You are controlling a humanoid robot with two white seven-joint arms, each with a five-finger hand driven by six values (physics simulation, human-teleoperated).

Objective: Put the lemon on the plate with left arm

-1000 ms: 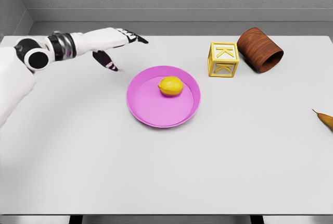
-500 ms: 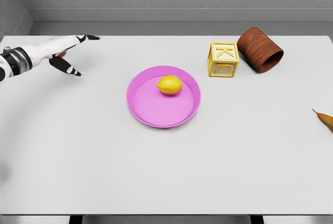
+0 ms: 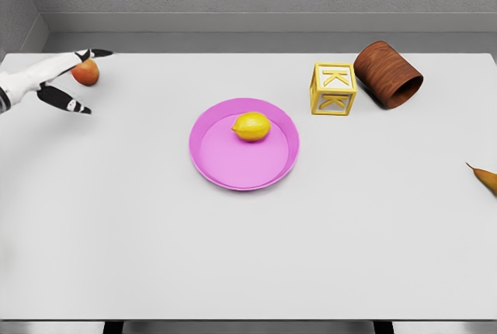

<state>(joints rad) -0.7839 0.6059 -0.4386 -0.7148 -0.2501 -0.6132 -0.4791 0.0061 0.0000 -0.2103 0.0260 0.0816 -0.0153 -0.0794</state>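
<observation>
A yellow lemon (image 3: 251,126) lies on the pink plate (image 3: 233,167), in its upper middle part. My left hand (image 3: 66,81) hovers at the far left edge of the table, well away from the plate, with fingers spread and nothing held. The right arm does not show.
A red apple (image 3: 87,73) sits just behind the left hand. A yellow letter block (image 3: 334,88) and a brown wooden cylinder (image 3: 387,74) on its side stand at the back right. An orange object (image 3: 485,178) pokes in at the right edge.
The left arm has drawn back to the left, from beside the plate to the table's far left edge, uncovering the apple. The lemon has shifted slightly left on the plate.
</observation>
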